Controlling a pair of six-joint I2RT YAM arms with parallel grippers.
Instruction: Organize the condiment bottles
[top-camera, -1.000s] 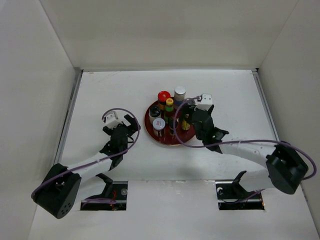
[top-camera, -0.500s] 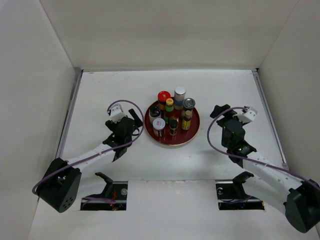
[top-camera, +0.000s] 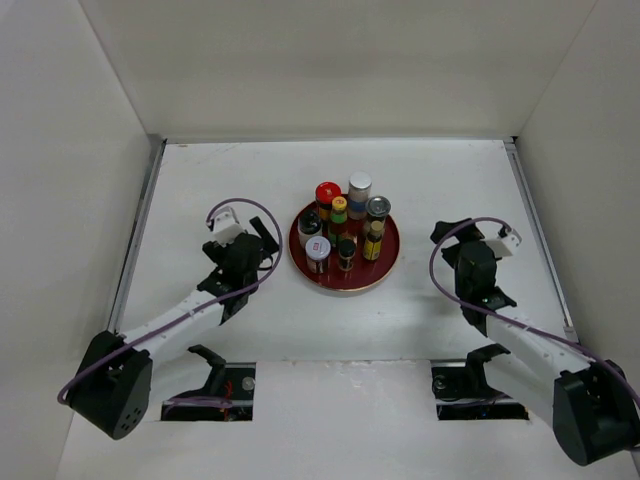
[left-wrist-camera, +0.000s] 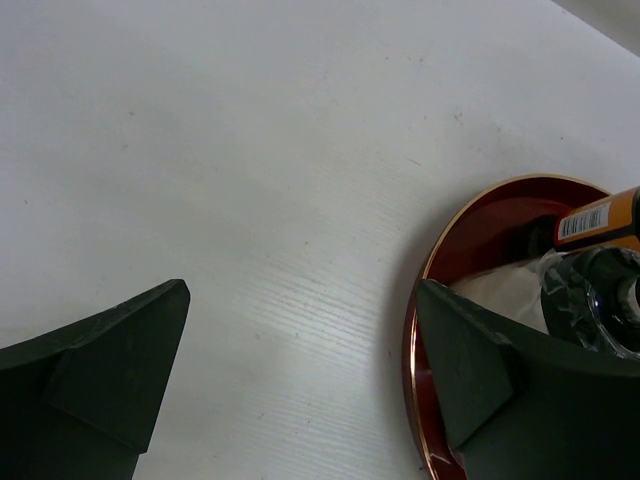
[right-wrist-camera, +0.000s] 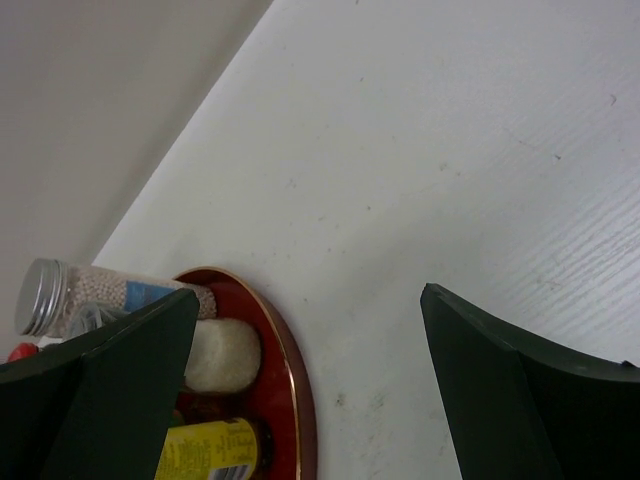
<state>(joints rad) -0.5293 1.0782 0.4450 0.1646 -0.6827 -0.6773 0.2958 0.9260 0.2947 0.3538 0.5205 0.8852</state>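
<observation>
Several condiment bottles stand close together on the round red tray (top-camera: 385, 262) at mid-table: a red-capped one (top-camera: 327, 192), a tall white-capped one (top-camera: 359, 184), a silver-capped one (top-camera: 377, 207), a yellow-green-capped one (top-camera: 339, 204), and black-capped ones (top-camera: 346, 246). My left gripper (top-camera: 262, 243) is open and empty just left of the tray. In its wrist view (left-wrist-camera: 300, 340) the tray rim (left-wrist-camera: 413, 330) lies by the right finger. My right gripper (top-camera: 452, 240) is open and empty, right of the tray. Its wrist view (right-wrist-camera: 305, 340) shows a silver-capped bottle with a blue band (right-wrist-camera: 90, 290).
White walls close off the table at the back and both sides. Two slots with arm mounts are cut into the near edge (top-camera: 215, 385). Bare white table lies between each gripper and the side walls.
My right gripper has pulled away from the bottles on the tray to the right and is open and empty. My left gripper has shifted slightly up beside the tray.
</observation>
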